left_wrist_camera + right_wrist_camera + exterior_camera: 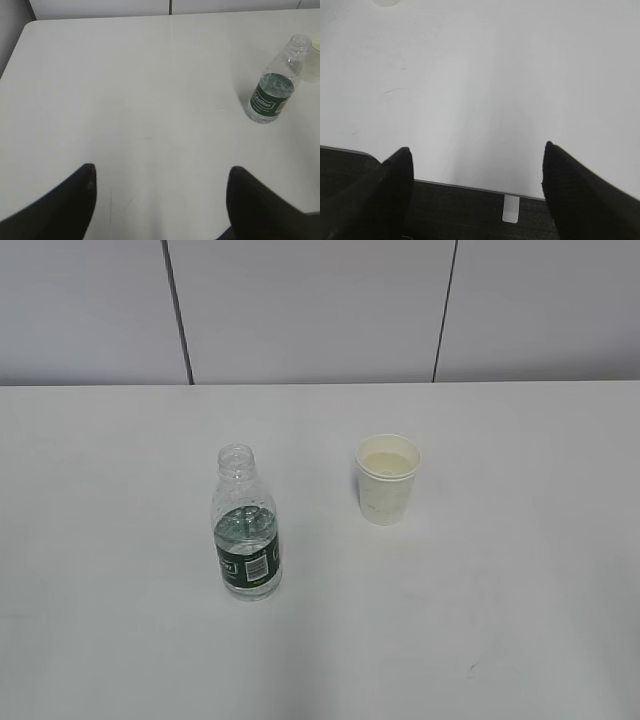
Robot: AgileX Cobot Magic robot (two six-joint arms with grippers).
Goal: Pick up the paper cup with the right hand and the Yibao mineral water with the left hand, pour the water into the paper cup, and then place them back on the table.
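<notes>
The white paper cup [387, 478] stands upright on the white table [500, 620], right of centre; its base edge shows at the top left of the right wrist view [386, 2]. The capless Yibao mineral water bottle [246, 525] with its green label stands upright left of the cup, partly filled; it shows at the far right of the left wrist view [276, 82], with the cup's edge [314, 65] behind it. My left gripper [161, 172] is open and empty, far from the bottle. My right gripper [477, 152] is open and empty over the table's near edge. Neither gripper shows in the exterior view.
A grey panelled wall [320, 310] runs behind the table. The table's left edge [15, 55] and near edge [470, 186] show, with dark floor [470, 215] below and a white tab [510, 209] under the edge. Faint scuff marks [470, 668] lie on the tabletop.
</notes>
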